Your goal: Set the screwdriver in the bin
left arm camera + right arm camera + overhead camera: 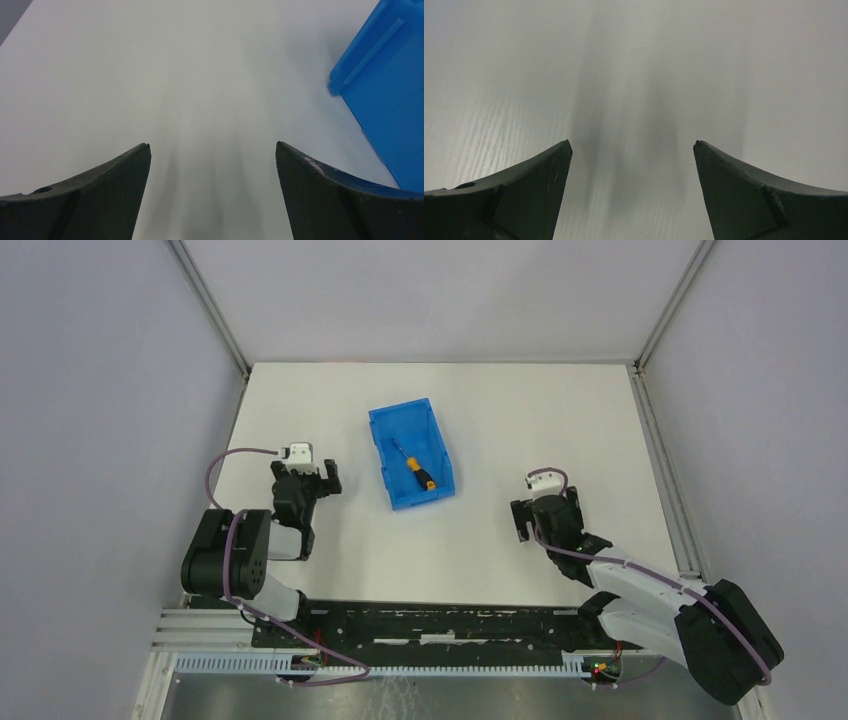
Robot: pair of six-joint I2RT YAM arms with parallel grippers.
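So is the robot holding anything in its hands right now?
No, nothing. The left gripper and right gripper are both open and empty. The screwdriver lies loose inside the bin.

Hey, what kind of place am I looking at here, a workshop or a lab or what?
Probably a lab robot test cell: a left arm and right arm bolted to a rail at a white table, plain grey walls boxing it in, one blue bin holding a screwdriver.
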